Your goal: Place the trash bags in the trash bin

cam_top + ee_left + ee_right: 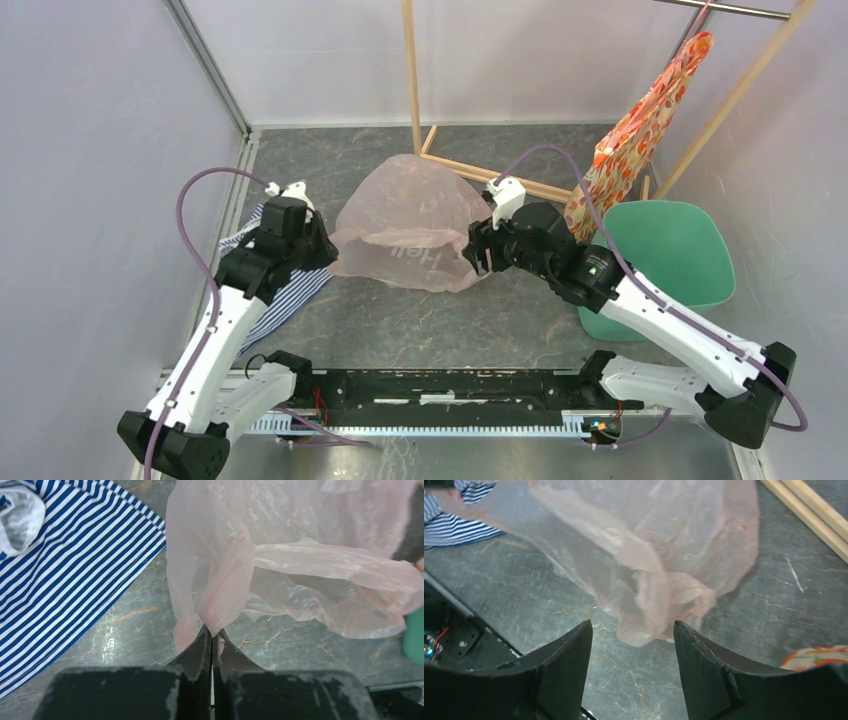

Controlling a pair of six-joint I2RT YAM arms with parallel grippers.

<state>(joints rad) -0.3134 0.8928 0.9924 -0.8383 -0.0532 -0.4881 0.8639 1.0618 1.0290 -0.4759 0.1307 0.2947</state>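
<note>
Spreading across the grey marbled stone-look surface (pixel 420 330), the thin translucent pale-pink plastic bag (pixel 410 220) sits near its middle. The left fingers (pixel 204 655) are pinched tight on its edge; the right fingers (pixel 569 655) stand wide apart, empty, just short of a bunched corner. The mint-green plastic bin (pixel 680 250) sits far right, below an orange floral bag (pixel 640 130) hanging on a wooden frame (pixel 412 70). A blue-and-white striped cloth (pixel 298 295) lies at left. Pale panel walls (pixel 90 150) enclose everything.
</note>
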